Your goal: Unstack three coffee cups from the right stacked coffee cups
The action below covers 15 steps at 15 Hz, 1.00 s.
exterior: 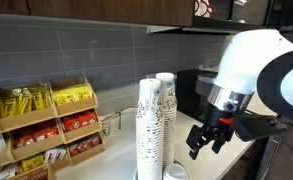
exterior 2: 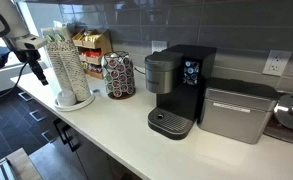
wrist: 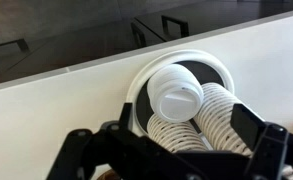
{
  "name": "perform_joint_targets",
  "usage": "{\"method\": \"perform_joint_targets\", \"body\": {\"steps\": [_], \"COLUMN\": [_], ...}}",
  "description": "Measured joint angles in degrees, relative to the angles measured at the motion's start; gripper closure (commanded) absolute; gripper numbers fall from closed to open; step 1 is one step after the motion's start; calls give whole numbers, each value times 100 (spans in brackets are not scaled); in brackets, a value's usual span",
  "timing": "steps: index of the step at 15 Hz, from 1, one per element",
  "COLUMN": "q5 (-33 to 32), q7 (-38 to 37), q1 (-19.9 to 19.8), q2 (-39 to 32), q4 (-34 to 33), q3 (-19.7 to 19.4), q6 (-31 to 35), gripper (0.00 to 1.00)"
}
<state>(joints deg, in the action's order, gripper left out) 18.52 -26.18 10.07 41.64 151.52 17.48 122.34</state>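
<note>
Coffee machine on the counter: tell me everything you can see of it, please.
The coffee machine is black, plastic-looking, standing upright on the white counter before the grey tiled wall. A grey rounded brewing head juts over a rectangular drip tray at its base, which holds no cup; a small panel beside the head glows blue. A round wire rack of coffee pods stands apart on one side, a silver boxy appliance close on the other.
</note>
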Motion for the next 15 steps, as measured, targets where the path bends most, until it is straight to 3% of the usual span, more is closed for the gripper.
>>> {"method": "perform_joint_targets", "body": {"steps": [11, 15], "q5": [0, -312], "q7": [0, 84], "q1": [-1, -82], "q2": [-2, -2], "q4": [-1, -168], "q3": [0, -24], "q6": [0, -18], "gripper": [0, 0]}}
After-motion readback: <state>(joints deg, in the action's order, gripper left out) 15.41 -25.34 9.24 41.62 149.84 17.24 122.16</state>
